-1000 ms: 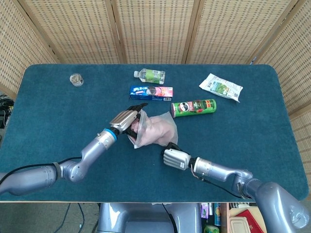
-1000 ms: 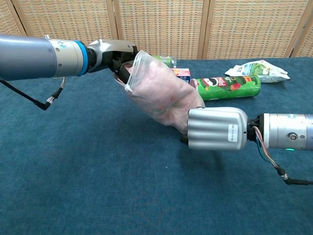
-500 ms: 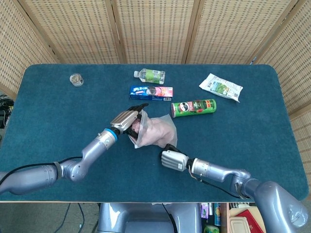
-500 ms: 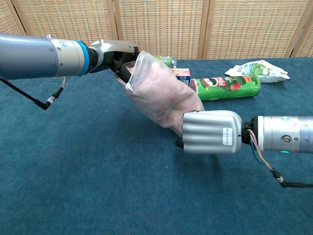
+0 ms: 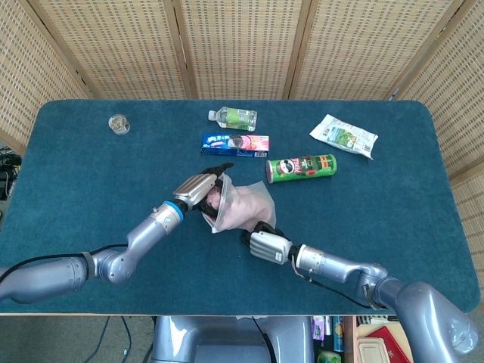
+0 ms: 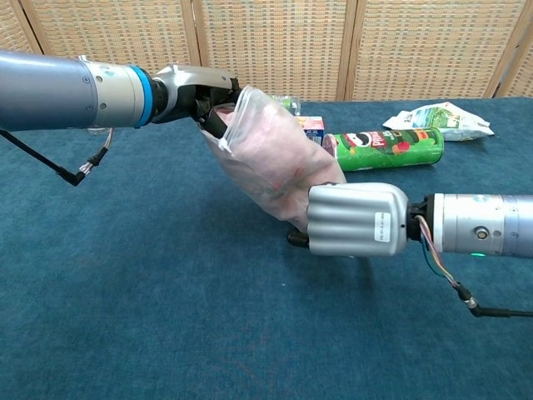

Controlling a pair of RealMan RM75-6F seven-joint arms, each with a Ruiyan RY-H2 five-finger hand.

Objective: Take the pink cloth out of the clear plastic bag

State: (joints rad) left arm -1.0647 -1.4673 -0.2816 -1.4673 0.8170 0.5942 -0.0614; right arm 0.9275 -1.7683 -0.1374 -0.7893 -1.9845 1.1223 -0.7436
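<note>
The clear plastic bag (image 5: 243, 204) (image 6: 275, 158) hangs tilted above the blue table, with the pink cloth (image 5: 236, 213) (image 6: 279, 146) bunched inside it. My left hand (image 5: 198, 187) (image 6: 196, 88) reaches into the bag's open mouth at the upper left, its dark fingertips at the cloth. My right hand (image 5: 266, 246) (image 6: 356, 220) holds the bag's lower end, the back of the hand facing the chest camera. Its fingers are mostly hidden behind the hand and under the bag.
A green chips can (image 5: 301, 167) (image 6: 385, 148) lies just behind the bag. Further back are a blue and pink box (image 5: 235, 144), a small bottle (image 5: 233, 117) and a white snack packet (image 5: 343, 136) (image 6: 440, 119). A small round object (image 5: 118, 123) sits far left.
My right hand has slid left, up against the bag's lower end. The bag's bottom has drawn in toward it. My left hand has stayed at the mouth.
</note>
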